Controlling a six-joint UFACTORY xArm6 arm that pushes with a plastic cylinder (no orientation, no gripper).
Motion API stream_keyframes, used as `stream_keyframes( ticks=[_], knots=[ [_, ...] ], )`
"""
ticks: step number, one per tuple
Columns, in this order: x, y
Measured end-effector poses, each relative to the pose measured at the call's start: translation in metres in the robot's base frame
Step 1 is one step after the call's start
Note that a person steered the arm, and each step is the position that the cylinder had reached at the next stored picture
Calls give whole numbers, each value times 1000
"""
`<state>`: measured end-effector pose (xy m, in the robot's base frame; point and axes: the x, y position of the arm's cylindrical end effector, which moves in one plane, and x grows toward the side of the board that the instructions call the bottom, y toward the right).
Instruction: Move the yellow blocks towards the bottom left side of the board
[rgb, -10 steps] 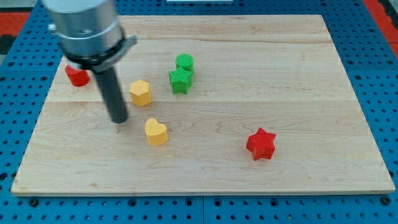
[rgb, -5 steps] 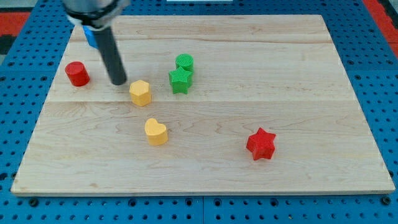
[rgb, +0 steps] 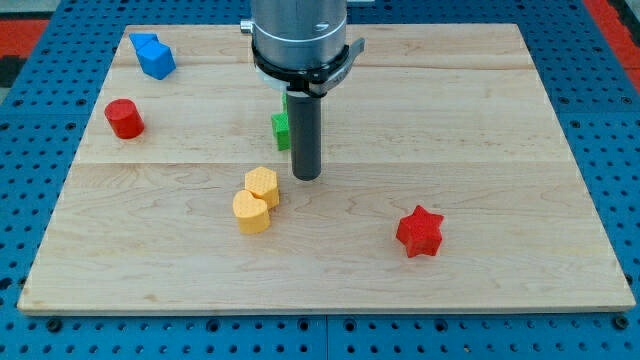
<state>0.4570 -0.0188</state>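
Two yellow blocks touch each other left of the board's middle: a yellow hexagonal block (rgb: 263, 185) and, just below-left of it, a yellow heart-shaped block (rgb: 251, 212). My tip (rgb: 306, 176) rests on the board a short way to the right of the hexagonal block, not touching it. The rod and its grey mount rise toward the view's top and hide most of the green blocks (rgb: 281, 128); only a green edge shows left of the rod.
A red cylinder (rgb: 124, 118) sits at the left, a blue block (rgb: 154, 56) at the top left corner, and a red star (rgb: 419, 231) at the lower right. The wooden board (rgb: 500, 150) lies on a blue pegboard surface.
My tip swept from the left of the yellow blocks round to their right. The yellow hexagonal block moved down and right and now touches the yellow heart. The blue block is uncovered.
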Motion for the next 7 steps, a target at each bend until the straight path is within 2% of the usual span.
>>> stream_keyframes(
  ticks=[3,6,7],
  knots=[
    [0,-38],
    [46,-116],
    [46,-113]
  ],
)
